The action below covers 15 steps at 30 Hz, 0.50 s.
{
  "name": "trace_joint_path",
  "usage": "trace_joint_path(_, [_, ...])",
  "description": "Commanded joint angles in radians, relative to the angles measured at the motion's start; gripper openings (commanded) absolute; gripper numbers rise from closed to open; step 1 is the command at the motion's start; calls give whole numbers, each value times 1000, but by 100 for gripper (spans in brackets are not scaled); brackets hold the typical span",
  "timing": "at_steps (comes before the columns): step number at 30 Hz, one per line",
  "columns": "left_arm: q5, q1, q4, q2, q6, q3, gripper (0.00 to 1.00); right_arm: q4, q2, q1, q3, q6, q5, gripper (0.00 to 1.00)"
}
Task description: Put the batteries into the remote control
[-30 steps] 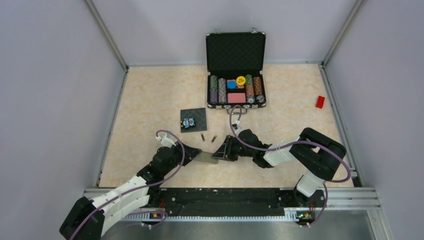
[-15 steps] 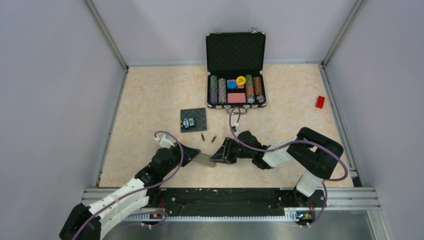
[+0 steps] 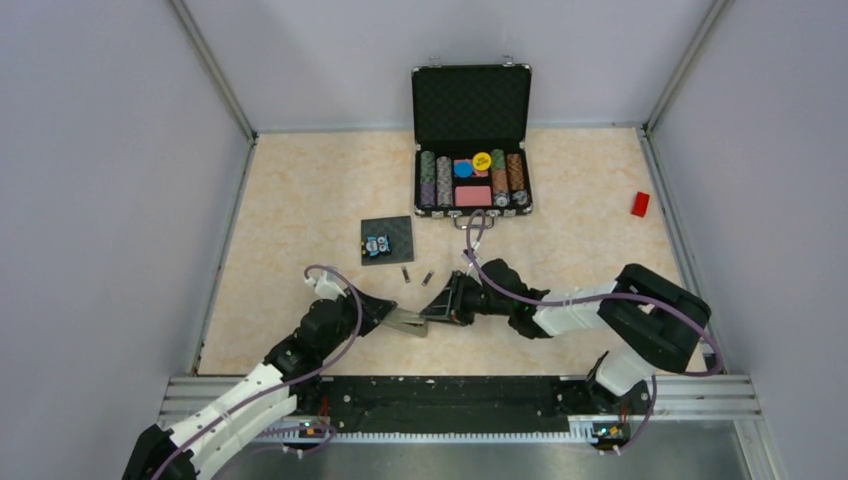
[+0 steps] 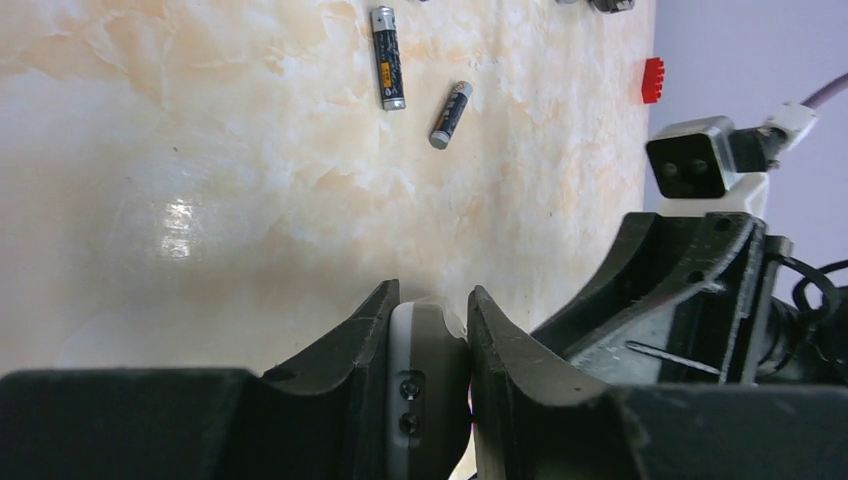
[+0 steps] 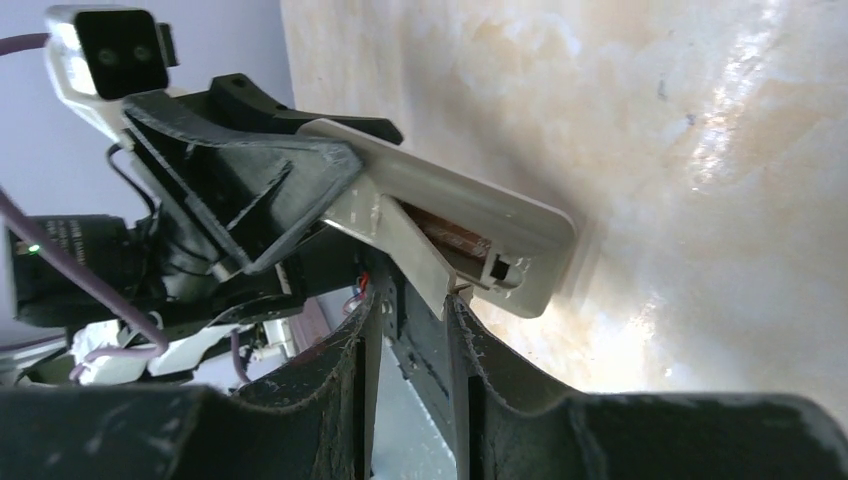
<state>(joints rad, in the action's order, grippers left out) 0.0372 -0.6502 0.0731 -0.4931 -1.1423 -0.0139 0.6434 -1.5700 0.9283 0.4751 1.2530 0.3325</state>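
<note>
1. My left gripper (image 4: pixel 432 300) clamps the remote control (image 4: pixel 425 360), held near-centre.
2. My right gripper (image 5: pixel 412 300) pinches its battery cover (image 5: pixel 412 250); opening the compartment seems the step in hand.
3. Next: clear the cover, then fetch the batteries (image 4: pixel 388 58) lying just farther.

White-and-black arms (image 3: pixel 235 395) carry looping purple cables (image 4: pixel 828 90).

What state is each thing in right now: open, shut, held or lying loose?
Remote: held off the table, battery bay uncovered.
Back cover: tilted away from the bay, pinched at its end.
Batteries: both lying loose on the table, apart, not loaded.
Left tool: shut on the remote.
Right tool: shut on the back cover.
Case: lid open.
</note>
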Motion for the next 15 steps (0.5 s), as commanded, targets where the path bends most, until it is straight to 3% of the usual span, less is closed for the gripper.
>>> trace_joint_path(1, [-13,-22,-157,0,75,75,0,111,101,16,91,3,8,29])
trace_joint_path(4, [-10,-22,-171,6,78,71,0,-22,157,0,102,-54,-52,30])
trace_joint_path(10, [-4,-22,-224,13,88,56,0,-436,283,-30,210,-261,-318,36])
trace_joint_path(15, [11,-22,-241,5,82,41,0,-594,308,-58,261,-338,-422,39])
